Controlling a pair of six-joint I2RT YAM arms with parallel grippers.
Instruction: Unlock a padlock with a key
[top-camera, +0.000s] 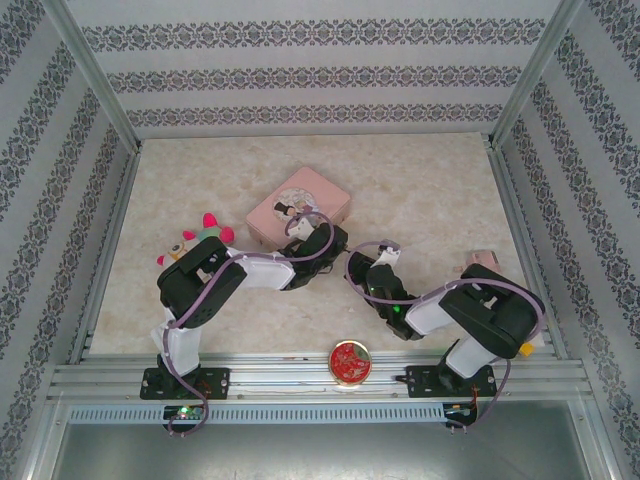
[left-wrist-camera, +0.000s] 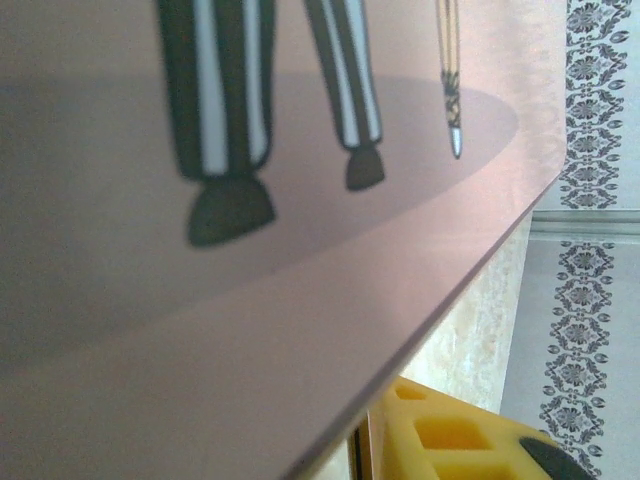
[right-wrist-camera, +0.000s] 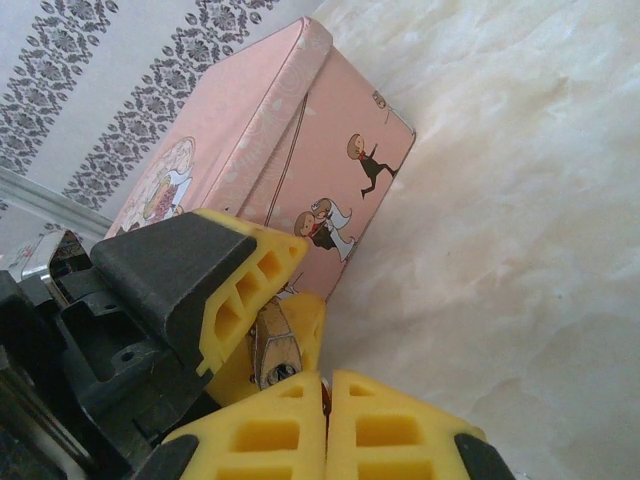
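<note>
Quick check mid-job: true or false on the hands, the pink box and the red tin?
1. The right hand has its fingers pressed together. True.
2. The pink box lies open. False: its lid is shut.
3. The red tin sits at the near edge of the table. True.
4. The left hand hangs far from the pink box. False: it is right beside it.
5. The padlock sits between the left hand's fingers. True.

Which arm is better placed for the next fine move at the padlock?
Right. The right gripper, shut, sits just beside the padlock, which the left gripper pinches by the pink box; the left should likely just hold steady.
</note>
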